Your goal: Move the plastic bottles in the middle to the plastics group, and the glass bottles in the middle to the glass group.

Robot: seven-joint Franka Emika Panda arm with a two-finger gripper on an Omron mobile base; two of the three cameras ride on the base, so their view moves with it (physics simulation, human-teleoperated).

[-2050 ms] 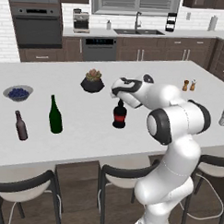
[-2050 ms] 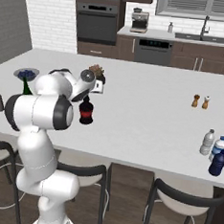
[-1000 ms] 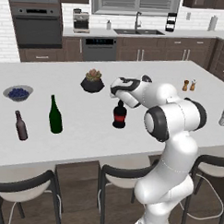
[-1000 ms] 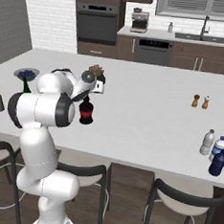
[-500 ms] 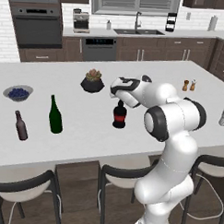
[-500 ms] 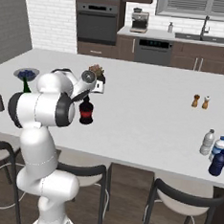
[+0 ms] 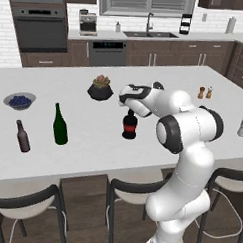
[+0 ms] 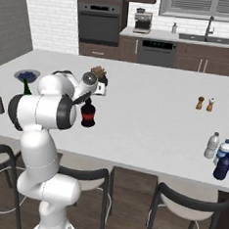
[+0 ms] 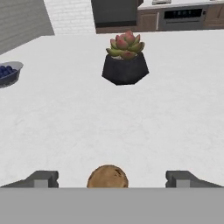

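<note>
Here, a small bowl (image 7: 19, 100) at the far left of the white island counter (image 7: 82, 142) holds dark blue berries, and a dark pot (image 9: 125, 68) holds a succulent. The red-labelled bottle (image 7: 129, 125) stands upright mid-counter, neck up, its brown cap (image 9: 107, 177) between the spread, released gripper (image 9: 112, 178) fingers.

The red-labelled bottle (image 7: 129, 125) stands upright on the counter directly beneath the gripper (image 9: 112, 178), its round brown cork (image 9: 107, 176) midway between the wide-spread fingers and clear of both. Its body is dark and round with a thin neck. The green bottle (image 7: 60, 125) and the smaller brown bottle (image 7: 23, 136) stand upright, well apart from the gripper, to its left. The clear bottle (image 8: 212, 145) and the blue bottle (image 8: 222, 166) stand close together far to its right.
</note>
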